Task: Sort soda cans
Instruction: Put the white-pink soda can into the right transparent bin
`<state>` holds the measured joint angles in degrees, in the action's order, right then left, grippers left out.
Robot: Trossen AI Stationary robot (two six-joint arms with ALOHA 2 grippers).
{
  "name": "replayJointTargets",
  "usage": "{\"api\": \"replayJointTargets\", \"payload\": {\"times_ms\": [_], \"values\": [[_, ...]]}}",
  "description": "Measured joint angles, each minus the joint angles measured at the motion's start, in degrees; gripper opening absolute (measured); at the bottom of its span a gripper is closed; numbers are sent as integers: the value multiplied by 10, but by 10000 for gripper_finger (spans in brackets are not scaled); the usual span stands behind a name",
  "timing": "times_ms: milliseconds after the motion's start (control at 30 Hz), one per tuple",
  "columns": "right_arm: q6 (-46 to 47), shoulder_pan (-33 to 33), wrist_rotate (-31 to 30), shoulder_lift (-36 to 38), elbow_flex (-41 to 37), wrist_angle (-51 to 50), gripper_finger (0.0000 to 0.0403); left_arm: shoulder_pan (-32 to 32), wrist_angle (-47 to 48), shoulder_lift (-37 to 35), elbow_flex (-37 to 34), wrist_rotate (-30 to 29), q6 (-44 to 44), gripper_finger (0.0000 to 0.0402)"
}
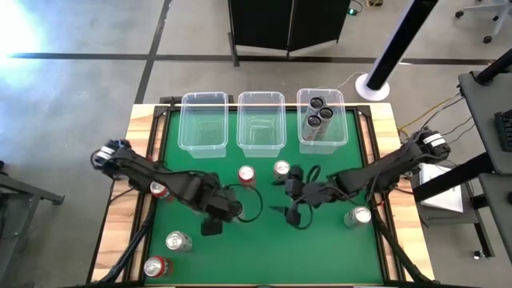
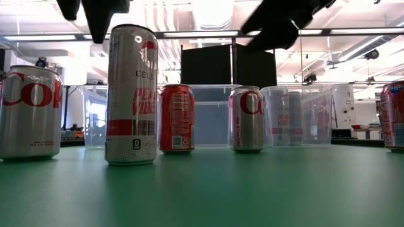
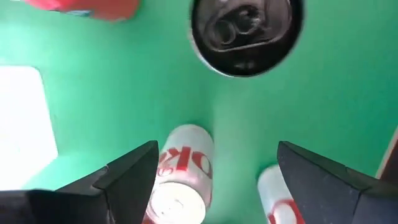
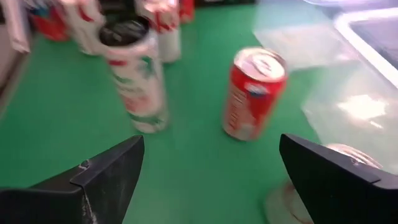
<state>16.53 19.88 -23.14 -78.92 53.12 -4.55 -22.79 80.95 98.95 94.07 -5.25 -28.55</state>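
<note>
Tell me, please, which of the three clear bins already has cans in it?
The rightmost bin in the high view: it holds three dark-topped cans, while the middle bin and left bin hold none.

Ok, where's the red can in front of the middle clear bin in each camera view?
High view: red can mid-table, just in front of the middle bin.
Low view: left of centre, between a tall slim can and a silver can.
Right wrist view: right of centre.
Left wrist view: only a red sliver at the edge; cannot tell if it is this can.
Shared landmark: the middle bin behind it.
</note>
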Motion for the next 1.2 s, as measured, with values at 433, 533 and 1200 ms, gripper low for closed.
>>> {"api": "replayJointTargets", "payload": {"times_ms": [433,533,1200], "values": [[-75,2,43,-141,37,249,400,-19,-200,-74,-211,-46,-45,311],[-93,2,43,-178,76,241,400,-19,-247,-81,-239,-64,-50,311],[-122,-16,35,-300,217,197,400,-19,-344,-82,-279,-114,-52,311]]}}
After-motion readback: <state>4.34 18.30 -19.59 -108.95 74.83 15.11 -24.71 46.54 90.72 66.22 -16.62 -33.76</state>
